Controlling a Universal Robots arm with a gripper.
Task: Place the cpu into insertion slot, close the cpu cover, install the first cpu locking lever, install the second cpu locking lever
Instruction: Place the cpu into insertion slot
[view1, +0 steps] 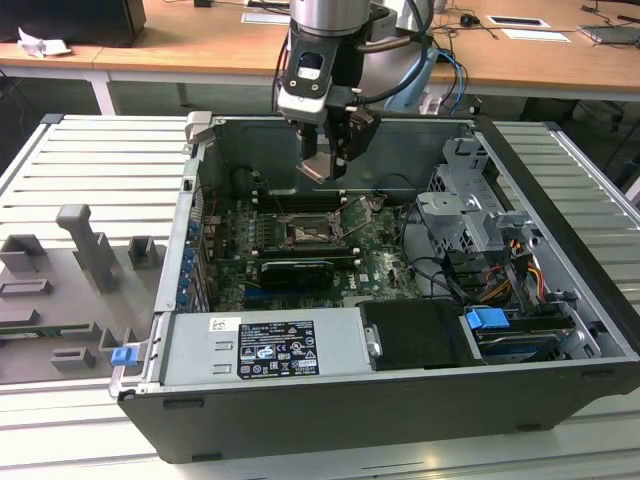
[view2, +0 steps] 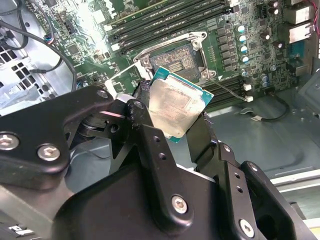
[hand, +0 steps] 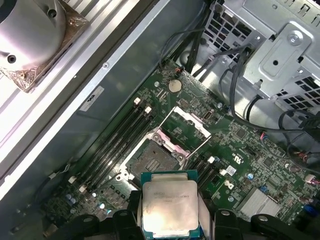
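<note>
Inside the open computer case (view1: 300, 425), the gripper (view1: 325, 162), clamped on the cpu (view2: 177, 107) by its edges, hangs above the uncovered insertion slot (hand: 152, 161), which lies almost straight below.

A ribbed grey table (view1: 60, 160) is seen in the exterior view. An open computer case (view1: 330, 425) is laid flat on it, and grey holder blocks (view1: 88, 250) are set beside the case, toward the exterior view's left.

Silver-grey arm (view1: 330, 20), black cables (view1: 456, 72), black end effector (view2: 175, 107) with silver screws (view2: 179, 203).
</note>
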